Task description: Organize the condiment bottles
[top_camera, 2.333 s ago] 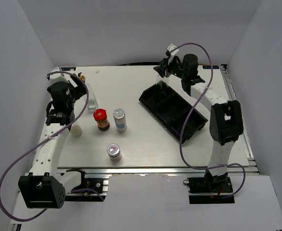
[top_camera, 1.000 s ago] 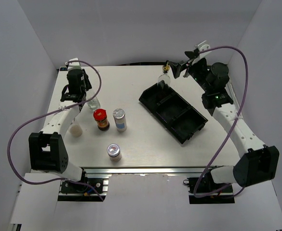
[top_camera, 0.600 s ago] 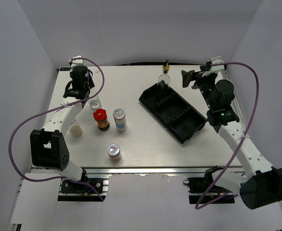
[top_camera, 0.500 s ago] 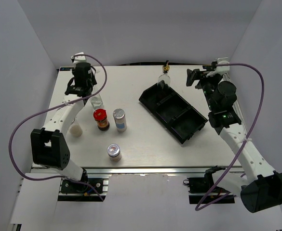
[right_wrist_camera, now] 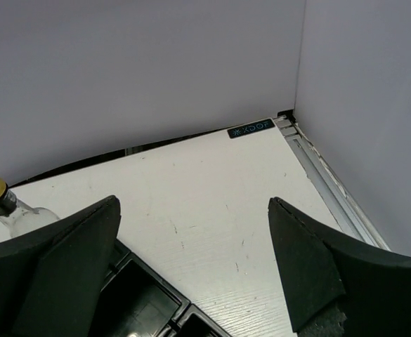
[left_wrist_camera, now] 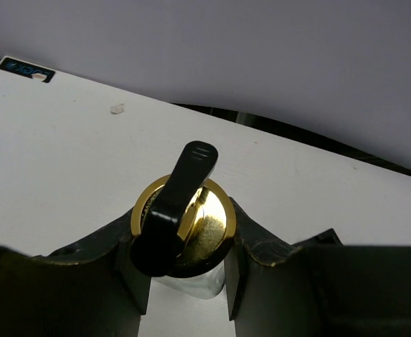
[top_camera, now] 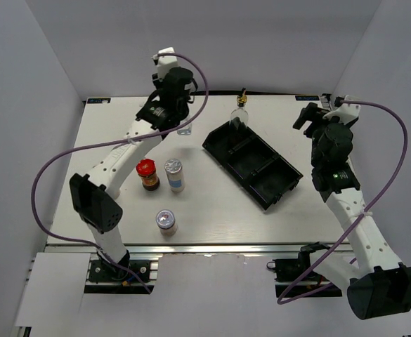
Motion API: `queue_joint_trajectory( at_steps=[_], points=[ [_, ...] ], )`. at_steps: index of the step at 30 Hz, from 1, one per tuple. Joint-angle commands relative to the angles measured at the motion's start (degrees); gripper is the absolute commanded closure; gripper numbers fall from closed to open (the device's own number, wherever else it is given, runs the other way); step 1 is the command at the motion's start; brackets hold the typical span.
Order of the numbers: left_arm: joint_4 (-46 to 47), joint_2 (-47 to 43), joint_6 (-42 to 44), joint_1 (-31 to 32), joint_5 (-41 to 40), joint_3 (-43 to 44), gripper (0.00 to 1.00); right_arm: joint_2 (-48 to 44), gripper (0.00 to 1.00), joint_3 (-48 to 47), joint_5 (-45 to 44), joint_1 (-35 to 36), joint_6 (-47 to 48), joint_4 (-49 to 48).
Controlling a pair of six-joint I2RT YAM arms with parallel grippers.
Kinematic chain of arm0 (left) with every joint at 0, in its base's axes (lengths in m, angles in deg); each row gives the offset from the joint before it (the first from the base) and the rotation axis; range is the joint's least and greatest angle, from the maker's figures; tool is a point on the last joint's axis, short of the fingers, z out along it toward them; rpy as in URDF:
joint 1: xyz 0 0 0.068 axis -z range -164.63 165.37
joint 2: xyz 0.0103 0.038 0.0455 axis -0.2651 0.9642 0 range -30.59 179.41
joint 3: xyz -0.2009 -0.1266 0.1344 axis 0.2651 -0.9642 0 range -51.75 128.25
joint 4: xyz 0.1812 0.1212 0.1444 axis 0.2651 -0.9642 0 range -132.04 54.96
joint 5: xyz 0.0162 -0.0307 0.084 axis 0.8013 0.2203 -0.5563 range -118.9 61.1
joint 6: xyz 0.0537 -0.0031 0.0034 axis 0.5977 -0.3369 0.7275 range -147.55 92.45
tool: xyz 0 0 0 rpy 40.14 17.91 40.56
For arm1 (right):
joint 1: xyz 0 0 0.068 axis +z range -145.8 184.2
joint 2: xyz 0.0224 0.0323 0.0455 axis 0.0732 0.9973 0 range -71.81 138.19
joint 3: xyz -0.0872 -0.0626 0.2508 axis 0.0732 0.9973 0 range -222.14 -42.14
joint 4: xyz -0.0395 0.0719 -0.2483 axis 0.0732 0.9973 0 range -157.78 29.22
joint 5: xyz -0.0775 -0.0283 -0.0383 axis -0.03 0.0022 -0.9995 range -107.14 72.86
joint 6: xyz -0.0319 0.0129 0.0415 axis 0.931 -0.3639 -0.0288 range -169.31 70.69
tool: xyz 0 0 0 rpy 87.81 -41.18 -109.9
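My left gripper [top_camera: 180, 116] is shut on the neck of a clear glass bottle [top_camera: 185, 128] at the table's back middle. In the left wrist view its gold top [left_wrist_camera: 216, 225] with a black pourer sits between my fingers [left_wrist_camera: 131, 281]. A second glass bottle [top_camera: 240, 114] stands in the far compartment of the black tray [top_camera: 275, 188]; the right wrist view shows this bottle [right_wrist_camera: 15, 210] at the left edge. A red-lidded jar [top_camera: 146, 174] and two silver-capped shakers [top_camera: 173, 174] [top_camera: 166, 221] stand at the front left. My right gripper [top_camera: 309, 116] is open and holds nothing, right of the tray.
The tray lies diagonally from back middle to centre right; its corner [right_wrist_camera: 135, 302] shows below my right fingers. White walls close in the back and both sides. A metal rail [right_wrist_camera: 331, 189] runs along the table's right edge.
My left arm has carried the glass bottle from the left side to the back middle, towards the tray. My right gripper has drawn back to the right, away from the bottle in the tray.
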Motion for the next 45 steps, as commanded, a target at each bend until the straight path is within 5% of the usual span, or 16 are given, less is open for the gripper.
queue_joint_trajectory(
  at_steps=[1, 21, 45],
  points=[
    [-1.2, 1.6, -2.9, 2.8, -5.2, 8.6, 1.0, -1.5, 0.11, 0.4, -1.8, -1.0, -1.9, -0.3],
    [4.4, 10.9, -15.2, 13.4, -15.3, 12.1, 1.0, -2.0, 0.11, 1.3, -5.5, -2.6, -1.2, 1.5],
    [8.0, 16.6, -20.9, 16.2, -20.7, 11.9, 1.0, -0.5, 0.11, 1.6, -7.3, -3.3, -1.8, 2.0]
  ],
)
